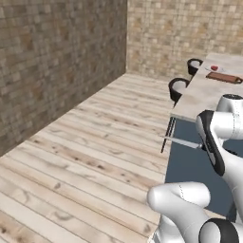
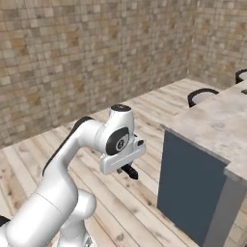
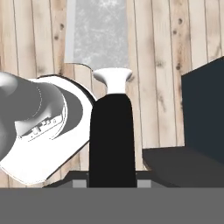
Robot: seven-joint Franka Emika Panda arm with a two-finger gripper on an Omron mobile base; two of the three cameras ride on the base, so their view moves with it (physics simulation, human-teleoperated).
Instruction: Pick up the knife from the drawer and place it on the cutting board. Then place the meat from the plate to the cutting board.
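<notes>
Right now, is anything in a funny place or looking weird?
Yes. The knife isn't in a drawer or on the cutting board. The gripper is shut on its black handle, holding it in mid-air over the wooden floor, beside the counter. The board lies far off along the counter, with nothing on it.

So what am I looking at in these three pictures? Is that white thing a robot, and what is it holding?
Yes, the white thing is a robot arm in a computer-drawn kitchen. Two pictures come from cameras on its base, behind it to the left and right; the third looks along its hand.

In the hand view, the gripper is shut on the knife: you see the black handle and the silver blade pointing away over the wooden floor. From the left base view the blade sticks out sideways beside the arm.

Far off on the pale counter lie the reddish-brown cutting board and, beside it, the plate with something small and red on it, probably the meat.
</notes>
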